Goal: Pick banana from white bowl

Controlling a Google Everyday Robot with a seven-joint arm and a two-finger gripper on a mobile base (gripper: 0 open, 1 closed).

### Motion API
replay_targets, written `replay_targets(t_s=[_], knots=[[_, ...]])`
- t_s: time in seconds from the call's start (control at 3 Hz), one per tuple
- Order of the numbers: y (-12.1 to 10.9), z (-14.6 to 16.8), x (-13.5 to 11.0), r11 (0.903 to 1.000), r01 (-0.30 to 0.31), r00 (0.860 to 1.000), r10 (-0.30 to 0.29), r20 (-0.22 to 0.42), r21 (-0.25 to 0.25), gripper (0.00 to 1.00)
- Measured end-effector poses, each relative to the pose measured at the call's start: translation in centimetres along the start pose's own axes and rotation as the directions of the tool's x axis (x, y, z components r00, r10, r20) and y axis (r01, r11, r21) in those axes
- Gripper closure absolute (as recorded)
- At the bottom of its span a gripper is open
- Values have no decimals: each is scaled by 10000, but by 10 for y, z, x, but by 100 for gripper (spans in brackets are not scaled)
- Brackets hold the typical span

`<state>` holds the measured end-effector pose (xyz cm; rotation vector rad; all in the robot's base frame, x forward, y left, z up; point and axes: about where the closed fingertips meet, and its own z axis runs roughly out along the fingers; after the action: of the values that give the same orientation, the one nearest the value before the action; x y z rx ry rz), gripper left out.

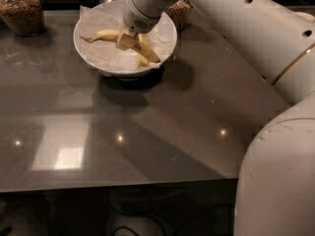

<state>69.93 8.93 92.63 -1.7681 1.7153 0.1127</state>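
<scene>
A large round glossy white bowl (129, 73) is sitting toward the far side of a dark grey, shiny tabletop (147, 146), and a sheet of crinkled white paper (101, 55) is lining its inside and poking up past the rim at the back left. The plump, strongly curved yellow banana (106, 35) is held in the robot's gripper above the paper in this bowl, its thin brownish tip pointing to the left and its body arching toward the middle of the bowl. A second, straighter yellow banana (147, 53) is lying next to it, running down toward the right side of the bowl, and the two fruits are meeting near the centre. The robot's smooth white arm (236, 28) is reaching in from the right and bending down over the bowl, and the gripper (127, 39) at its end is over the bowl, right where the two bananas are meeting and gripping the curved one. The wrist is hiding most of the gripper, but it is closed on the fruit. A glass jar of brown granules (20, 13) is standing at the table's far left corner, well apart from the bowl, and another jar with brown contents (180, 11) is showing just behind the bowl's right rim. Small ceiling lights are reflecting in the tabletop in the foreground.
</scene>
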Motion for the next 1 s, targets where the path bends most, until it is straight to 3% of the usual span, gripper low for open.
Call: replay_targets(t_s=[0.33,1.0], knots=[[15,-24,10,9969,416,9971,-457,-614,-674,100],[26,-72,23,9921,660,9816,-838,-1717,-1069,100]])
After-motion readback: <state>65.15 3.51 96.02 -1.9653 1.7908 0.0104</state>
